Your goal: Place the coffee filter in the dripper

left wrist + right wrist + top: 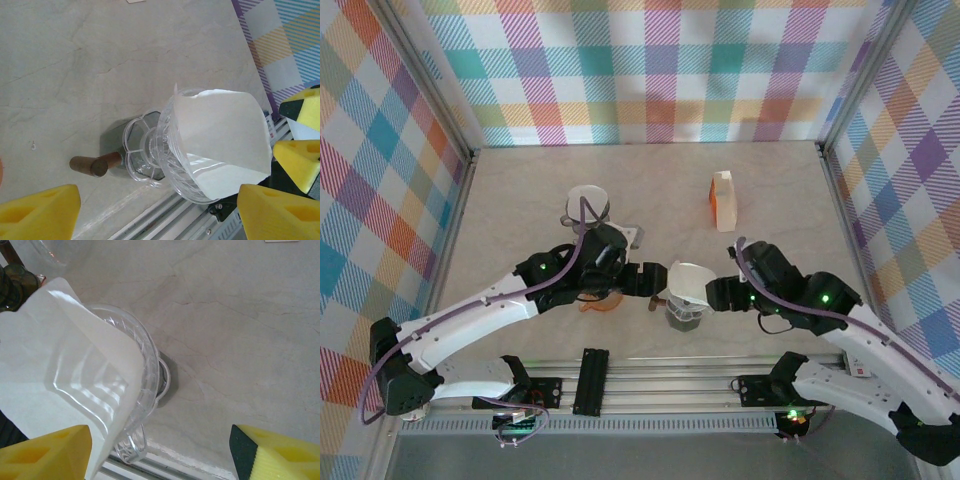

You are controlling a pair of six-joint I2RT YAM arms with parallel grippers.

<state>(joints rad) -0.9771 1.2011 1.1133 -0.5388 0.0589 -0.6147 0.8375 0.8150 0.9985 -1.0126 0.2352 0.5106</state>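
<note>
A clear glass dripper (682, 314) with a wooden handle (92, 165) stands near the table's front edge, between my two grippers. The white paper coffee filter (690, 282) sits inside it, tilted and sticking up well above the rim. My left gripper (654, 287) is just left of the dripper, its yellow fingers (40, 210) spread wide and open, with nothing held. My right gripper (716, 294) is just right of the dripper and also open. In the right wrist view the filter (60, 370) hangs beside one yellow finger (45, 455), and the dripper rim (149, 360) curves beside it.
An orange-and-white filter box (723, 200) stands at the back right. A clear glass vessel (585, 207) sits behind my left arm, and an orange object (602, 305) lies partly under it. A metal rail (650, 385) runs along the near edge. Plaid walls enclose the table.
</note>
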